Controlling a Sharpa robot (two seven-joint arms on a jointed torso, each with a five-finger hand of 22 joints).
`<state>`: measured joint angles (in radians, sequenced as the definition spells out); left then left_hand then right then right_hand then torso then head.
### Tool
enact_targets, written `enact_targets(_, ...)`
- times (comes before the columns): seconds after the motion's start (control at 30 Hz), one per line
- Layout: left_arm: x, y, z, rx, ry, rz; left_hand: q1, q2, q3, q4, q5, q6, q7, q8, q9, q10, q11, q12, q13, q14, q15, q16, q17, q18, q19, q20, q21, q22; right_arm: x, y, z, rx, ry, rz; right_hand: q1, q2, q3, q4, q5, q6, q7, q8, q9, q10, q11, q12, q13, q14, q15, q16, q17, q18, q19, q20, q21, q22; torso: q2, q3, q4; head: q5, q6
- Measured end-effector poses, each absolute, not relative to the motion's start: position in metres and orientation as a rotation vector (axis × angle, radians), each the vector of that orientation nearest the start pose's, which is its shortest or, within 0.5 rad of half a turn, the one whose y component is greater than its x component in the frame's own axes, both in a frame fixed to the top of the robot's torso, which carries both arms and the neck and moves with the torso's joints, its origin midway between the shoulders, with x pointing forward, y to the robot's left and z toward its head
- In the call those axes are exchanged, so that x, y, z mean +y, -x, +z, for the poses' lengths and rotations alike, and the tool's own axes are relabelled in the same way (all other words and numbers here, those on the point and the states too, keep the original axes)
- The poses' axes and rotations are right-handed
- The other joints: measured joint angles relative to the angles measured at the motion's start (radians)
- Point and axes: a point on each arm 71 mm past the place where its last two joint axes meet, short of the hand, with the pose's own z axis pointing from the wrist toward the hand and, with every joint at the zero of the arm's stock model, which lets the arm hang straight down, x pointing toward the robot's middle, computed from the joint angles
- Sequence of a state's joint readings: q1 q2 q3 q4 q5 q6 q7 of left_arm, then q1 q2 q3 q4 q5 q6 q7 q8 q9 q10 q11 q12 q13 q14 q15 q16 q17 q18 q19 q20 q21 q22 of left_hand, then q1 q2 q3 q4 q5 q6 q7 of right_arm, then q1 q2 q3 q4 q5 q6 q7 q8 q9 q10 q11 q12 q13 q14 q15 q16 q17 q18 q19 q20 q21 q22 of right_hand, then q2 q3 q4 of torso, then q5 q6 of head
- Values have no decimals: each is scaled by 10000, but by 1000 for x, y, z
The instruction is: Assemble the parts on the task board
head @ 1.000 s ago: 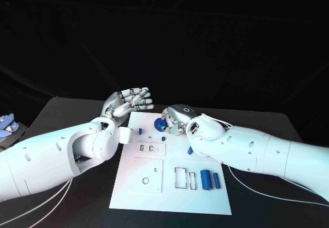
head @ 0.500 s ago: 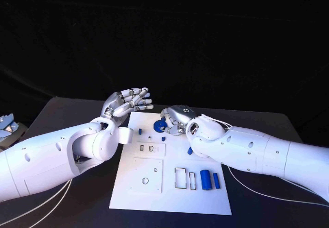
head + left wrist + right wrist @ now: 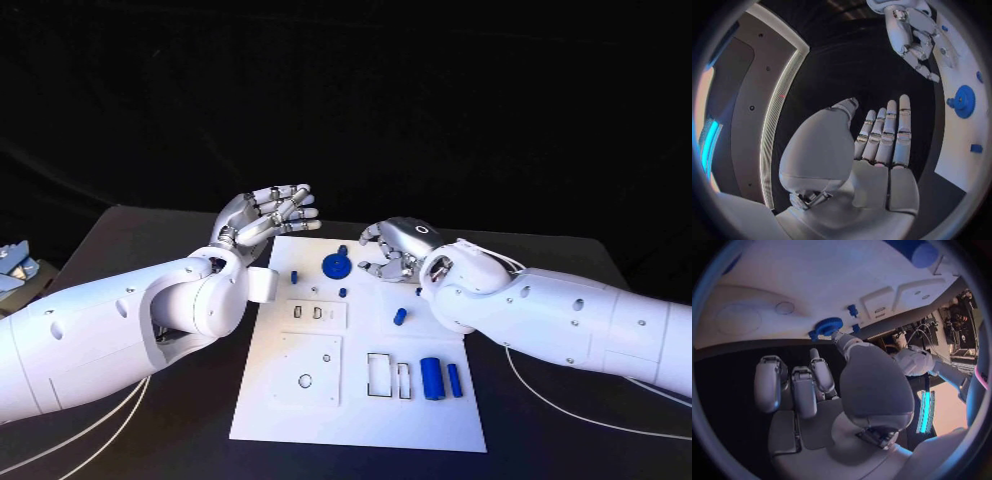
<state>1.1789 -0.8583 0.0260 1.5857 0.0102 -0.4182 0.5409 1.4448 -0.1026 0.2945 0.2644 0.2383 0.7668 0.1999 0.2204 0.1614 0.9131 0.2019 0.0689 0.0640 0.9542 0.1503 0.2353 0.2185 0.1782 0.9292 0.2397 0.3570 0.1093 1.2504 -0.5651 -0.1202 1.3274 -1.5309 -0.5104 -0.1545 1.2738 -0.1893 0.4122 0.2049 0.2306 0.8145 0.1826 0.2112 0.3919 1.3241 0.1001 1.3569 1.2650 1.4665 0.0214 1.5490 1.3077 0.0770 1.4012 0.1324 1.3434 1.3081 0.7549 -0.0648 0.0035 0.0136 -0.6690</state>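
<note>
Blue gear (image 3: 336,265) sits on the task board (image 3: 361,420) near the surface's far edge, small, stiff and likely light, best pinched by its rim, with the right robot hand (image 3: 392,250) curled empty beside it, the left robot hand (image 3: 270,214) spread.

The board (image 3: 289,400) is white and lies on a black bench (image 3: 130,240). The gear (image 3: 336,265) at its far end is blue, as are the small pegs (image 3: 400,317) and the two cylinders (image 3: 431,379) near its right edge. Both arms are white; the left hand (image 3: 267,214) and the right hand (image 3: 392,248) are silver.
</note>
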Motion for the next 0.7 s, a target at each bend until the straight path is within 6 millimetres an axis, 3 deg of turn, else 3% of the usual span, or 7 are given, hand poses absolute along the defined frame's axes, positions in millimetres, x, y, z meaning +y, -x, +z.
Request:
enact_targets(0.17, 213, -485, -151, 11912, 10633, -15859, 0, 0, 53, 4, 0, 23, -23, 0, 6, 0, 0, 0, 0, 0, 0, 0, 11, 0, 0, 0, 0, -9, -164, -514, -160, 14645, 1103, 6877, 220, 70, 215, -215, 0, 180, -37, 89, 32, -184, -71, -171, -253, 0, 0, -57, 0, 1, -355, -69, -457, -318, -68, 43, -99, -2, 14)
enact_targets(0.37, 214, -485, -151, 11934, 10631, -15893, 0, 0, 53, 4, 0, 111, 0, 0, 23, 0, 0, 0, 0, 0, 0, 0, 21, -1, 0, 0, 0, -19, -219, -511, -155, 15027, -282, 7294, 358, -18, 257, -339, -140, 180, -37, 89, 32, -305, -50, -285, -373, 0, 0, -57, -1, 0, -448, -85, -575, -425, -170, 121, -238, 16, 19)
enact_targets(0.47, 213, -485, -151, 11963, 10623, -15953, 0, 0, 52, 4, 0, 111, 0, 0, 23, 0, 0, 0, 0, 0, 0, -39, 24, 0, 0, 0, 0, -22, -243, -508, -156, 15200, -808, 7435, 398, -57, 255, -395, -140, 179, -37, 89, 32, -416, -54, -371, -457, 0, -1, -57, -1, 0, -481, -51, -676, -500, -203, 177, -284, 7, 26)
enact_targets(0.7, 213, -485, -152, 12062, 10618, -16104, 0, 0, 165, -24, 0, 290, 36, 0, 54, 273, -53, 36, 25, 0, 0, -88, 62, 0, 0, 0, 0, -59, -275, -508, -161, 15426, -1394, 7575, 494, -154, 315, -539, -140, 145, -3, 7, 22, -597, -20, -506, -622, 0, -1, -97, -2, 0, -602, -70, -814, -629, -270, 311, -370, 16, 6)
